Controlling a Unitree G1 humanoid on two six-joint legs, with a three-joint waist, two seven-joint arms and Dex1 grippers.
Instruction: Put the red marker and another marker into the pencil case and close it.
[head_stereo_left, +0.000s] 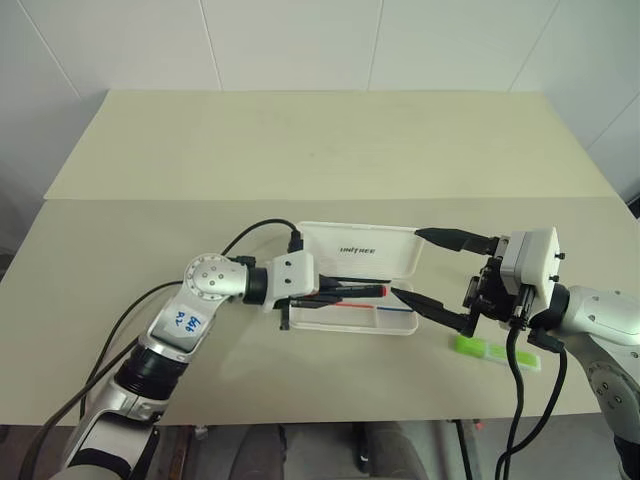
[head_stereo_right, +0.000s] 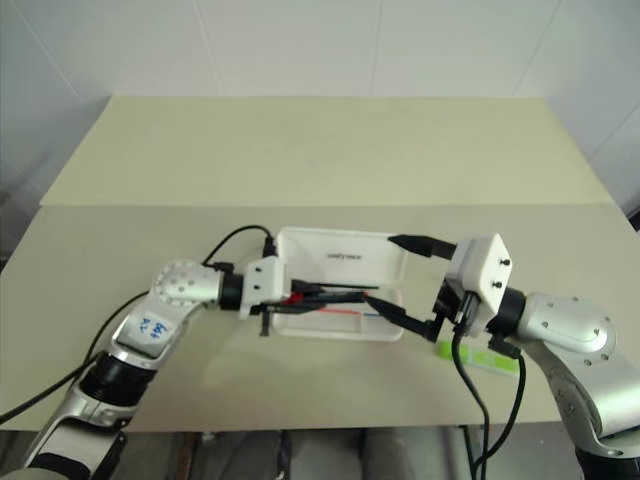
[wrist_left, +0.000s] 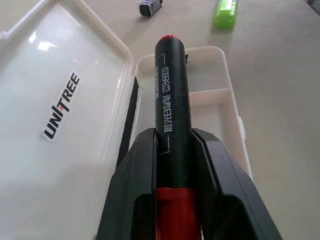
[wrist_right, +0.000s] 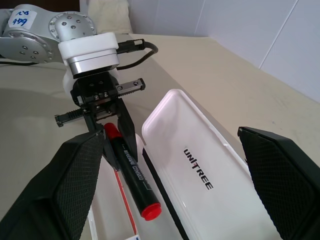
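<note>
The pencil case (head_stereo_left: 360, 250) lies open in the middle of the table, its white lid with "UNITREE" (wrist_left: 60, 105) folded back and the tray (head_stereo_left: 400, 322) in front. My left gripper (head_stereo_left: 338, 294) is shut on the red marker (head_stereo_left: 355, 291), a black barrel with red ends, held level just above the tray and pointing right. In the left wrist view the marker (wrist_left: 172, 100) sits between the fingers (wrist_left: 145, 165). My right gripper (head_stereo_left: 406, 262) stands wide open at the case's right end, holding nothing. The green marker (head_stereo_left: 497, 351) lies on the table under the right wrist.
The small dark grey shape beyond the case in the left wrist view, near the green marker (wrist_left: 225, 12), is a fingertip of my right gripper. A seam (head_stereo_left: 200, 199) crosses the table behind the case. The table's front edge (head_stereo_left: 300, 418) is close to me.
</note>
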